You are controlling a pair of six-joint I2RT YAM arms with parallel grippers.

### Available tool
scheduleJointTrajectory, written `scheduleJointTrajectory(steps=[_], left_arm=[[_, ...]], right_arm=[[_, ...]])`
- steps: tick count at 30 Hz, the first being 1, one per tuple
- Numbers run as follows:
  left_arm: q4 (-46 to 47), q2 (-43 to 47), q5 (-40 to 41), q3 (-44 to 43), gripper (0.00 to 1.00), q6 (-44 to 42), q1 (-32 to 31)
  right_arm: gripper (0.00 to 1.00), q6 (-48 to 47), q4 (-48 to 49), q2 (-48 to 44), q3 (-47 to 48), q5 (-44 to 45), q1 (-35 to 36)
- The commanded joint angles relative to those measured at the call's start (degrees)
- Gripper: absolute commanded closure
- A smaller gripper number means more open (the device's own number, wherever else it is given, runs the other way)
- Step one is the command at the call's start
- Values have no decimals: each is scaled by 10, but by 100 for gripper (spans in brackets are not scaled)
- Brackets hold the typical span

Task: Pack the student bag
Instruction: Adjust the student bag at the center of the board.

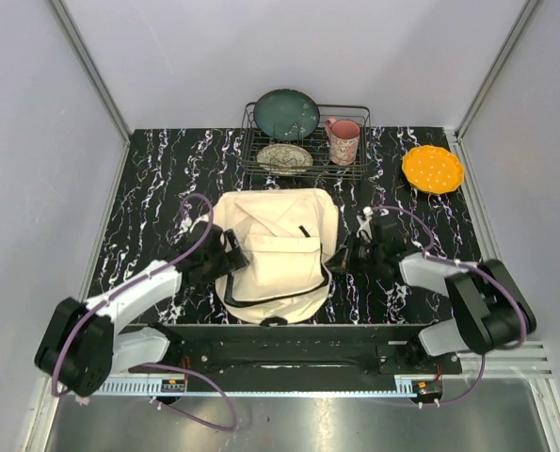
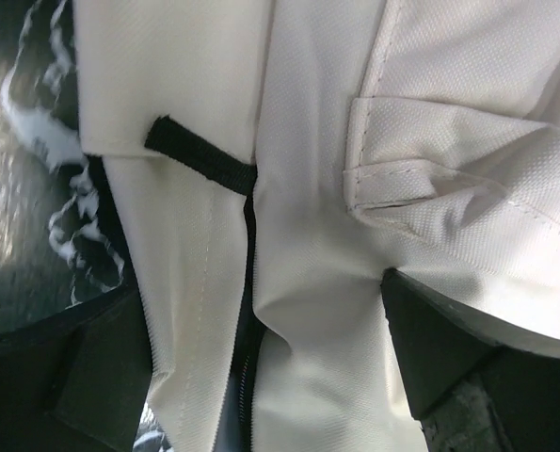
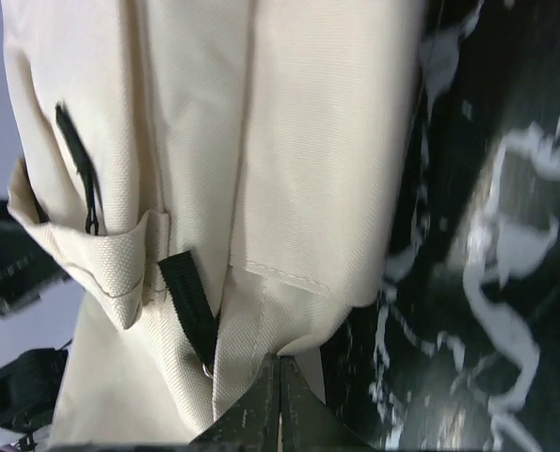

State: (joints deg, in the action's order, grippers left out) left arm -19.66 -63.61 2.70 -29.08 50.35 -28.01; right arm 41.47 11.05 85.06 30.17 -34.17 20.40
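Note:
The student bag (image 1: 275, 254), a cream canvas backpack with black trim, lies flat in the middle of the black marbled table. My left gripper (image 1: 225, 252) is at its left side. In the left wrist view that gripper (image 2: 270, 367) stands open, its dark fingers (image 2: 91, 377) wide apart either side of a fold of the bag (image 2: 317, 311) with a black zip line, below a black pull tab (image 2: 200, 155). My right gripper (image 1: 341, 254) is at the bag's right edge. There the gripper (image 3: 280, 365) is shut, pinching a point of cream fabric (image 3: 289, 188) beside another black tab (image 3: 190, 306).
A wire dish rack (image 1: 355, 169) stands at the back, holding a dark green plate (image 1: 286, 113), a patterned plate (image 1: 284, 157) and a pink mug (image 1: 344, 141). An orange plate (image 1: 432, 169) lies at the back right. Grey walls enclose the table on three sides.

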Motion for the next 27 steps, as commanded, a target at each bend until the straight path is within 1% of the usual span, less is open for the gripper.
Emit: scheduleJointTrajectory(steps=[1, 2, 3, 4, 5, 6, 7, 9, 10, 11, 14, 16, 17, 19, 23, 24, 27], left_arm=[[46, -57, 6, -111, 3, -60, 1], [31, -71, 26, -126, 2, -81, 1], [18, -77, 37, -140, 2, -92, 1], [4, -82, 50, -167, 1, -99, 3], [-17, -85, 75, -176, 1, -112, 5], [-27, -86, 80, -182, 1, -118, 8], [-34, -83, 86, -189, 1, -122, 15], [-49, -63, 109, -189, 1, -133, 18], [-55, -53, 115, -189, 1, -136, 20], [-68, -33, 126, -192, 1, -140, 22], [-97, 12, 140, -205, 1, -150, 23], [-113, 36, 150, -213, 1, -155, 23], [-119, 59, 156, -214, 1, -160, 23], [-120, 78, 154, -220, 1, -169, 23], [-122, 85, 126, -259, 1, -187, 23], [-120, 82, 121, -267, 1, -187, 23], [-99, 68, 103, -280, 1, -185, 23]], right_arm=[[100, 63, -8, -120, -69, 16, 46], [100, 67, -14, -137, -74, 29, 48], [93, 69, -23, -153, -77, 34, 50], [90, 68, -45, -182, -77, 39, 50], [86, 68, -53, -197, -77, 44, 52], [78, 69, -62, -211, -75, 51, 51], [58, 66, -93, -238, -67, 64, 51], [50, 59, -125, -259, -58, 111, 50], [40, 49, -158, -273, -43, 135, 50], [40, 45, -169, -276, -35, 167, 50], [40, 43, -183, -263, -8, 192, 48], [40, 49, -190, -235, 17, 196, 47], [39, 49, -196, -225, 28, 200, 47], [37, 47, -199, -202, 53, 201, 46], [27, 52, -193, -190, 70, 213, 46], [23, 54, -192, -187, 73, 214, 46], [19, 52, -193, -176, 81, 201, 46]])
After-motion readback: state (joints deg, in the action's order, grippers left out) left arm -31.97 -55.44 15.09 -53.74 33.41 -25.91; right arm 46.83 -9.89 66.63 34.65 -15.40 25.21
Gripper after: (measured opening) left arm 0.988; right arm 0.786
